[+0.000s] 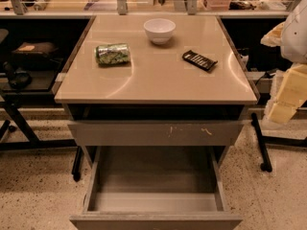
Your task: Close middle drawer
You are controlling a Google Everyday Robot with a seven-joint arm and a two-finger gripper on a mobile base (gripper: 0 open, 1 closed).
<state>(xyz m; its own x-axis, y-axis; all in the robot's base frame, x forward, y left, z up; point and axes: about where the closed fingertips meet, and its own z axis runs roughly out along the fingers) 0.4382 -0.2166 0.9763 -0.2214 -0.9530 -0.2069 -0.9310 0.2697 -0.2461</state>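
Grey middle drawer (156, 221) pulled out (front near bottom edge) | gripper (287, 92) right of cabinet (153, 75), apart | opening: cannot tell

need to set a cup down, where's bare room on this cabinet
The front half of the tabletop is bare, nearer than the can and dark packet. The open middle drawer holds nothing. Most crowded at the back, around the bowl. The gripper hangs off the right edge.

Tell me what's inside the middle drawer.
The middle drawer: only bare grey floor shows; the strip behind its front panel is hidden; the gripper hangs right of the cabinet.
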